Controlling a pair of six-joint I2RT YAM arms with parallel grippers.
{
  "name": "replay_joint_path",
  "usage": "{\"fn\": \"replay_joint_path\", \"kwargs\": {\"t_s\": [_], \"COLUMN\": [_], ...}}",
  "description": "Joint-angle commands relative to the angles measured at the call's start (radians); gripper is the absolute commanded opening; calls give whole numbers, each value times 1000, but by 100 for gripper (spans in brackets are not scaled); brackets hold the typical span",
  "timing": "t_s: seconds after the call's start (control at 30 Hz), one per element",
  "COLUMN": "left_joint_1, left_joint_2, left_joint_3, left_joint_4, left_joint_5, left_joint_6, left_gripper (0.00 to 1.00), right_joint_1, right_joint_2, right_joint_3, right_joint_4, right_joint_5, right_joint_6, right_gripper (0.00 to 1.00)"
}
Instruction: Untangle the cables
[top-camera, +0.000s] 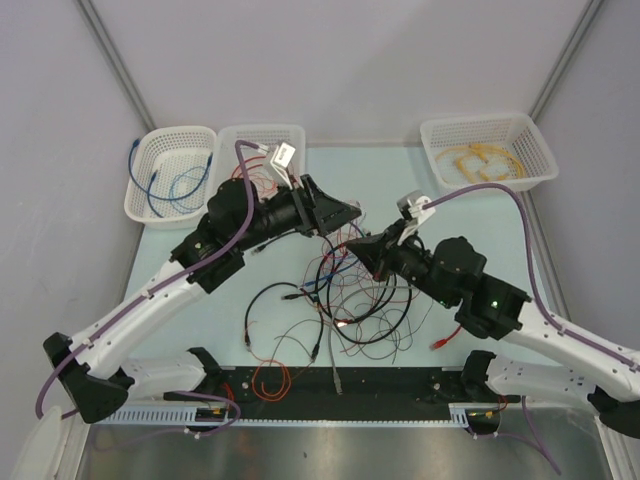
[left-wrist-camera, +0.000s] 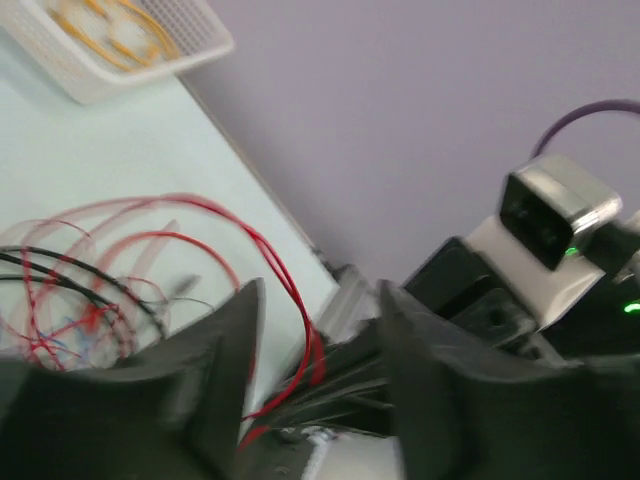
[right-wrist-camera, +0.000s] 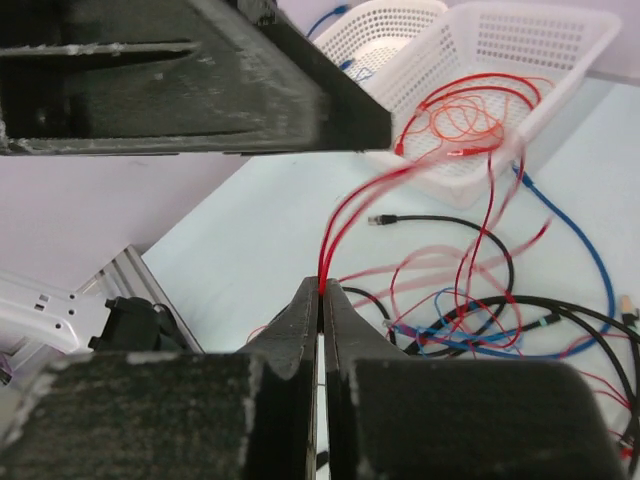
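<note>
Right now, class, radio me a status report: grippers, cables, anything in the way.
Right gripper shut on the red cable. Left gripper open, red cable loose in the gap. Cables tangled mid-table. Red cable trails into the tangle.

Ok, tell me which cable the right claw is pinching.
The red cable, clamped in the shut right claw; the black cable and blue cable lie free.

No text, label, brand or number can be read on anything.
</note>
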Motion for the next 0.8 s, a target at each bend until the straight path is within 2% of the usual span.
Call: {"fn": "replay_joint_path", "kwargs": {"t_s": [0.0,0.03,0.1,0.23,0.4,0.5,0.77], "left_joint_1": [1,1,1,2,1,1,1], "left_joint_2": [-78,-107,-151,-218,-247,-233,-132], "left_joint_3": [20,11,-23,-124,-218,-267,-333], "left_joint_4": [-117,-132,-148,-102,85,215,360], "left_joint_5": [-137,-177,-262,-322,-188,-61,112], "left_joint_6": [114,146,177,212,215,203,149], "left_gripper": [76,99,99,100,100,100,100], "right_joint_1": [-3,-2,-2,-3,-5,-5,-5], "right_joint_2": [-132,-149,-189,-225,-219,-203,-206], "right_joint_3": [4,4,4,4,24,41,70], "right_joint_4": [-128,-150,-195,-224,-227,-230,-216], "right_joint_5": [92,106,128,143,115,105,17], "right_joint_6": [30,33,36,45,59,64,56], "right_gripper": [0,0,0,0,0,0,0]}}
